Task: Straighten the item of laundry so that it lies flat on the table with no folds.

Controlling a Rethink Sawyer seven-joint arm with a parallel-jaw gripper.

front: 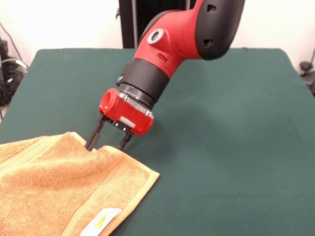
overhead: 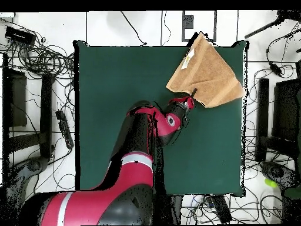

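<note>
The orange-tan towel (front: pixel 54 191) lies at the near left of the green table (front: pixel 221 147), running past the picture's left and bottom edges. Its white label with a yellow mark (front: pixel 101 220) shows near the hem. Its surface looks rumpled, with a band folded along the right side. My gripper (front: pixel 107 145) points down at the towel's far edge, open, with one black finger (front: pixel 93 139) on each side of a small raised bump of cloth. In the overhead view the towel (overhead: pixel 206 73) sits at the table's (overhead: pixel 117 118) top right corner, with the gripper (overhead: pixel 193 94) at its lower edge.
The red and black arm (front: pixel 177 39) reaches in from the top centre. In the overhead view, cables (overhead: pixel 41 59) and dark stands (overhead: pixel 261 118) lie on the floor around the table.
</note>
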